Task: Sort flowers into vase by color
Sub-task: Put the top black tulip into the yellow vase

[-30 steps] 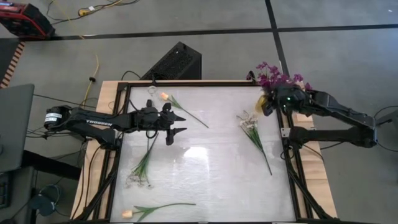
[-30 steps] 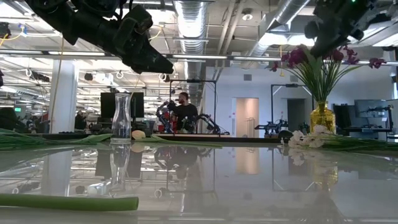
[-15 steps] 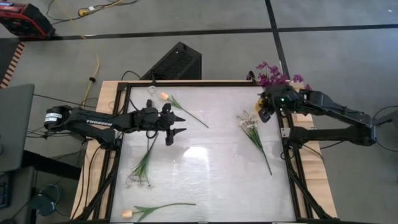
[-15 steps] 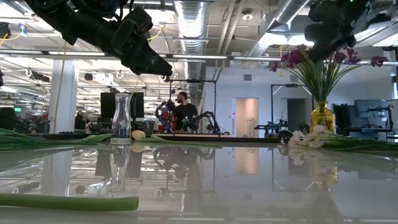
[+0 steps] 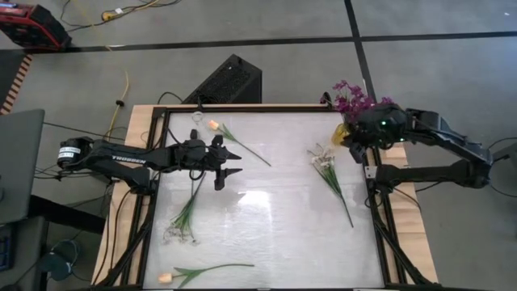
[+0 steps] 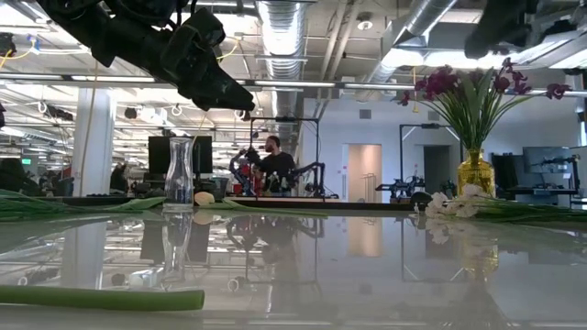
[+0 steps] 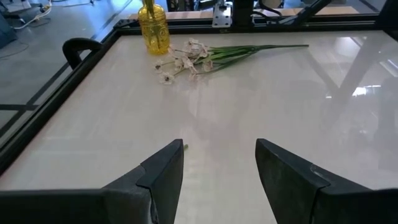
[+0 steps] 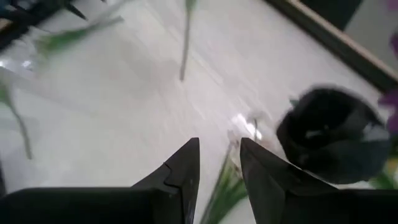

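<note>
Purple blossoms (image 5: 354,100) stand with their stems in a yellow vase (image 6: 475,170) at the table's far right corner. A white sprig (image 5: 329,171) lies on the table near that vase, also seen in the left wrist view (image 7: 189,56). A second white sprig (image 5: 184,218) lies at the left. One tulip (image 5: 234,139) lies near a clear vase (image 6: 181,170), and another tulip (image 5: 202,272) lies at the near edge. My left gripper (image 5: 230,162) hovers open above the table's left half. My right gripper (image 5: 355,150) is open and empty beside the yellow vase.
The table has a glossy white top inside a black frame rail (image 5: 376,210). A black round part (image 8: 333,134) sits by the far right corner. A black box (image 5: 226,81) lies on the floor beyond the far edge. A person (image 6: 273,165) stands in the room behind.
My right gripper has shifted slightly toward the table's near edge, still close to the purple blossoms, which stay standing in the yellow vase. The left arm has kept still.
</note>
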Controlling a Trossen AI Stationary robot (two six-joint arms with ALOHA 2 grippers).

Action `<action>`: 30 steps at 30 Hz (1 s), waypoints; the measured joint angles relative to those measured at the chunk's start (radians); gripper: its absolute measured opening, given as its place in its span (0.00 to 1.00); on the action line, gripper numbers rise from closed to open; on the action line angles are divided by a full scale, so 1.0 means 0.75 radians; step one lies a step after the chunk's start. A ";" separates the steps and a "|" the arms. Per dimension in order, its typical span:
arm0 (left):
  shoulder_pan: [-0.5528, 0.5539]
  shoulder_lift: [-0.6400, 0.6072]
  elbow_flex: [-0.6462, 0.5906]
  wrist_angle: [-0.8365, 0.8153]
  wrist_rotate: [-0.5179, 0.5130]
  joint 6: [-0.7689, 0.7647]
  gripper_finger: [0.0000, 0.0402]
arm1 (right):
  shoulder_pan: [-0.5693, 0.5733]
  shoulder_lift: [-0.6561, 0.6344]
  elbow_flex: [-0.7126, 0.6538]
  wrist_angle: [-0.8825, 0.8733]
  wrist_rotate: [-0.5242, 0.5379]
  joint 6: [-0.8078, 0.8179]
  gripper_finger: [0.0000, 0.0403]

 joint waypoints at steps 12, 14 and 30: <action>0.000 0.000 0.000 -0.005 -0.001 0.002 0.47 | 0.061 0.081 0.043 -0.056 0.490 -0.013 0.35; 0.000 0.000 0.000 -0.009 -0.001 0.001 0.47 | 0.061 0.115 0.043 -0.070 0.538 -0.017 0.35; 0.000 0.000 0.000 -0.058 -0.002 0.002 0.47 | 0.062 0.298 0.179 -0.323 0.352 0.042 0.35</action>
